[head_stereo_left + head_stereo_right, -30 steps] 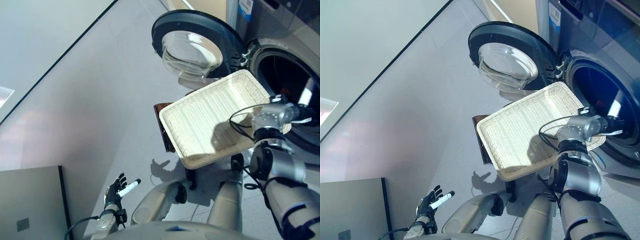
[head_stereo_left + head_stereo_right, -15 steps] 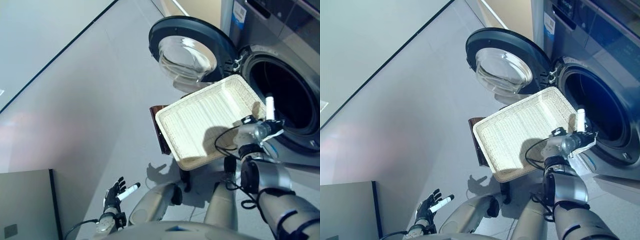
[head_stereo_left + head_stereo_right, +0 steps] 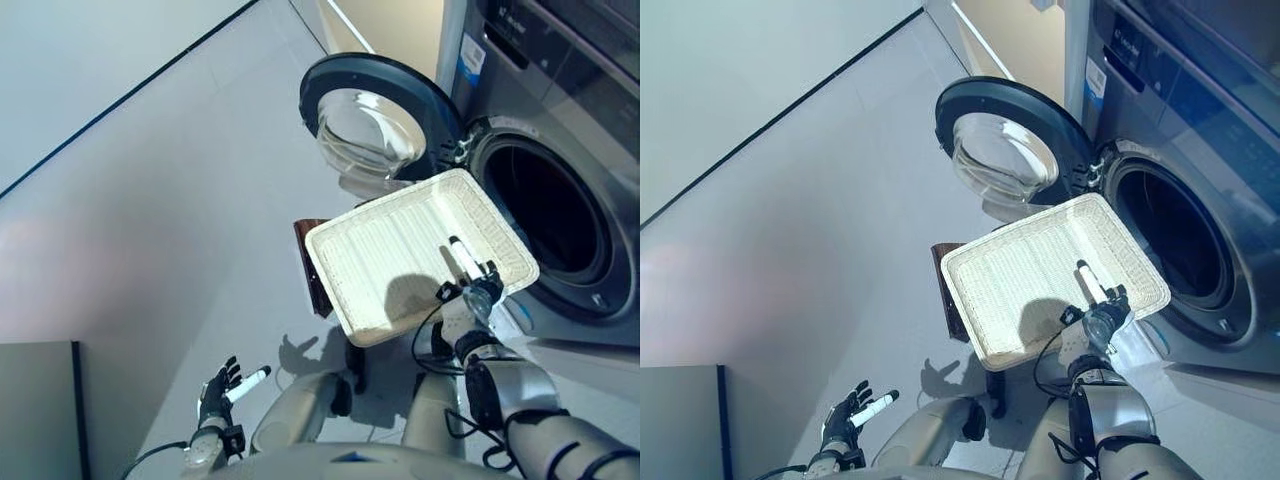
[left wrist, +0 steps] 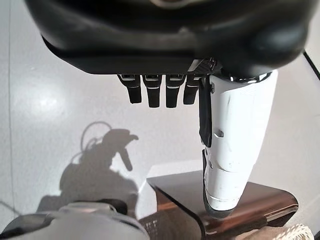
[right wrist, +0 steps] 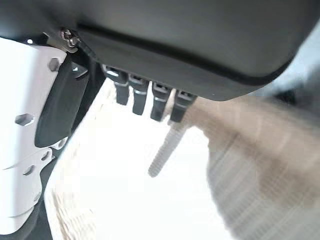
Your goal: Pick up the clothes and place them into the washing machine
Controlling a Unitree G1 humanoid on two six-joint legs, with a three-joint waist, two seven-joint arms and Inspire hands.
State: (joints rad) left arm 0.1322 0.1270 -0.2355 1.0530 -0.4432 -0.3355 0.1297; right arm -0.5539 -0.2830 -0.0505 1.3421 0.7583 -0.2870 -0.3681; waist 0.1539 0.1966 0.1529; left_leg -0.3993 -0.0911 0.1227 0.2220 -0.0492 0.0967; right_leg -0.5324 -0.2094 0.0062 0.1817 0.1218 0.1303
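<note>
A white wicker basket is seen resting on a small dark brown stand in front of the washing machine, and nothing is seen lying inside it. No clothes can be made out in any view; the drum is shown as a dark hollow and whether anything lies in it cannot be told. The round door is swung fully open to the left of the drum, with its clear glass bowl facing out. A small blue and white label is stuck on the machine's front above the door, and a pale line of print is carried on the panel above, but neither can be read. The right hand is held over the basket's near right part, its fingers straight and its white-covered thumb extended, with nothing held. The left hand is held low above the grey floor, well apart from the basket, its fingers relaxed and spread and nothing in it
</note>
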